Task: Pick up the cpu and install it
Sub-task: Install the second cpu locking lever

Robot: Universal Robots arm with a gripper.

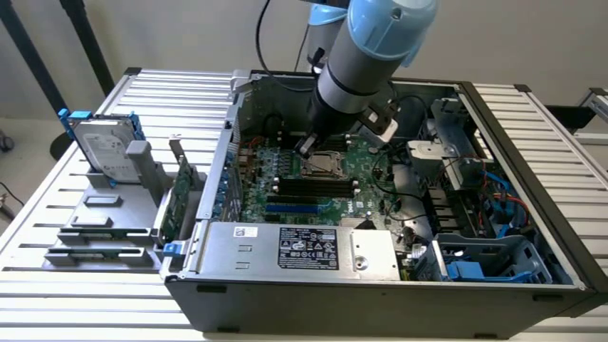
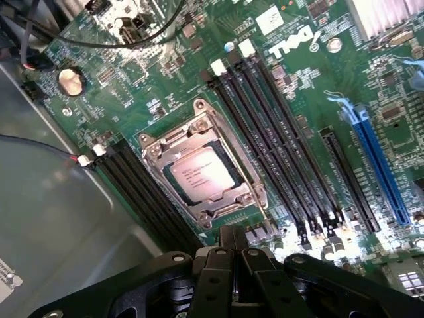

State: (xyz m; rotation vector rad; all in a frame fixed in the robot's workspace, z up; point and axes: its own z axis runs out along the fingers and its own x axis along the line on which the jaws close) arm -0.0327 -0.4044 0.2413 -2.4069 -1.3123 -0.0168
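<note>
Slatted metal table [image 1: 570,142] under open computer case [image 1: 380,299], grey rack [image 1: 105,235]

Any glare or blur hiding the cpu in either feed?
Wrist view: the cpu in its socket is evenly lit and legible; bright glare washes out the motherboard edge near the gripper. Exterior view: soft overall, the arm shading the socket area.

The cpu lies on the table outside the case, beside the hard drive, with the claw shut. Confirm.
Not right. The cpu sits in its socket on the motherboard inside the case, as the wrist view shows, not on the table beside the hard drive. The claw is shut, as stated.
</note>
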